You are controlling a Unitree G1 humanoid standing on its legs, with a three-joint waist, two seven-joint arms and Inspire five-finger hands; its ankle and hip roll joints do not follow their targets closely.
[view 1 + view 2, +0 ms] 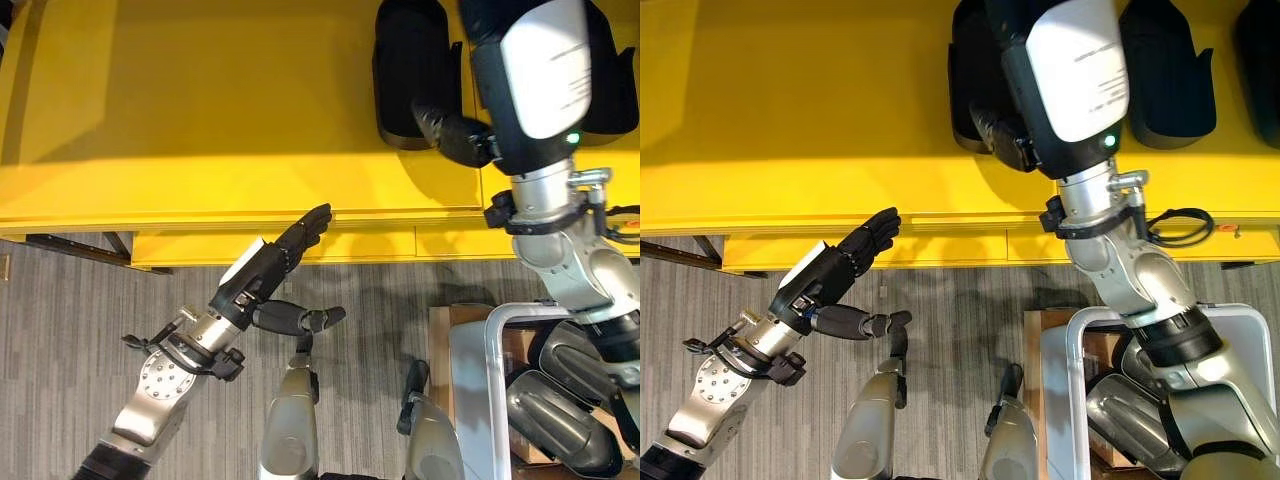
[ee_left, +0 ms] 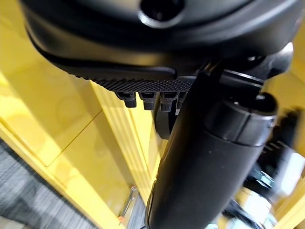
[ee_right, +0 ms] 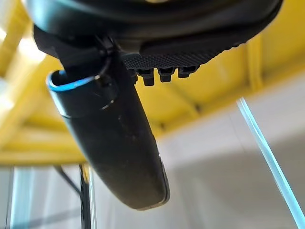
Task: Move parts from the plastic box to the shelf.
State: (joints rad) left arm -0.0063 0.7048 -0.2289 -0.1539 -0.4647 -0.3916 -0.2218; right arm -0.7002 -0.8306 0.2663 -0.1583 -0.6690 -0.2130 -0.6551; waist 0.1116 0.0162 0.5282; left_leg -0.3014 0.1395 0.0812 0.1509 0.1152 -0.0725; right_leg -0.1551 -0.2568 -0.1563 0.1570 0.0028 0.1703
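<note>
While left robot hand point(image 1: 268, 268) hovers open, shelf point(image 1: 200, 110) holds black parts point(image 1: 1165, 70).

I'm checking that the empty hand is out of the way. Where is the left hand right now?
In the left eye view the left hand is at lower left, fingers straight, tips at the front edge of the yellow shelf, holding nothing.

On my yellow shelf point(image 1: 200, 110) lie dark parts point(image 1: 415, 70), well behind its front edge.
</note>
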